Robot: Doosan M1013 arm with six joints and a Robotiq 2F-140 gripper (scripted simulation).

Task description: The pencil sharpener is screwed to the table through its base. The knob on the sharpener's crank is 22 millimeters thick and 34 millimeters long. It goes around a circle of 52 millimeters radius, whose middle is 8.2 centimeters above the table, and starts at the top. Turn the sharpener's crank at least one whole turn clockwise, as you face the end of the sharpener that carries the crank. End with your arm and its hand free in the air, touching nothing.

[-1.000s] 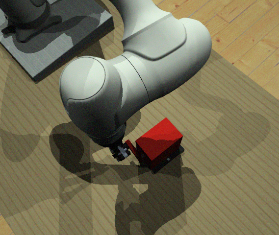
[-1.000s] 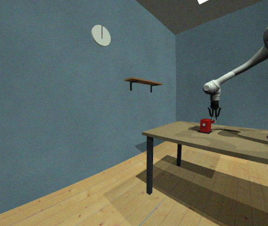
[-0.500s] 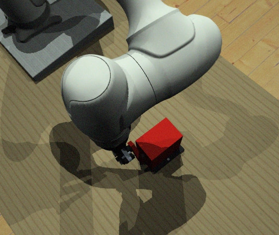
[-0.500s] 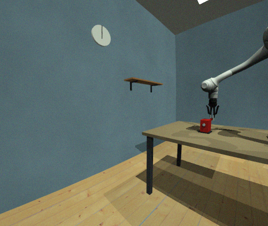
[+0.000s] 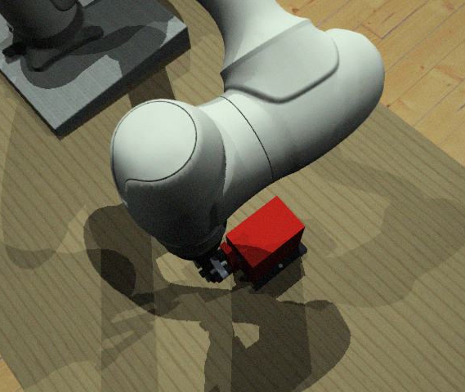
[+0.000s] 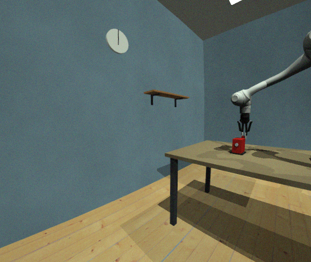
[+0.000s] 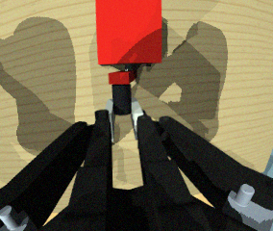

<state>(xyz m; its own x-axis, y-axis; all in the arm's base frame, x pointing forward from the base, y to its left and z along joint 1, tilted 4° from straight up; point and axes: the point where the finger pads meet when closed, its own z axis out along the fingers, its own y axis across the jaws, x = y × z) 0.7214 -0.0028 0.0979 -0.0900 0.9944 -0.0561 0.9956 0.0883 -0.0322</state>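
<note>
The red pencil sharpener (image 5: pixel 266 242) stands on its dark base on the wooden table; it also shows in the exterior view (image 6: pixel 238 145) and in the wrist view (image 7: pixel 129 15). Its crank end faces my gripper. In the wrist view the dark knob (image 7: pixel 121 98) sits just below the red crank arm (image 7: pixel 121 77). My gripper (image 7: pixel 122 108) points straight down and is shut on the knob, one finger pad on each side. In the top view the gripper (image 5: pixel 214 268) is mostly hidden under my wrist.
My grey mounting plate (image 5: pixel 84 59) lies at the table's far left corner. My big elbow and wrist links (image 5: pixel 232 139) hang over the table's middle. A wall shelf (image 6: pixel 165 95) and a clock (image 6: pixel 117 41) are far off.
</note>
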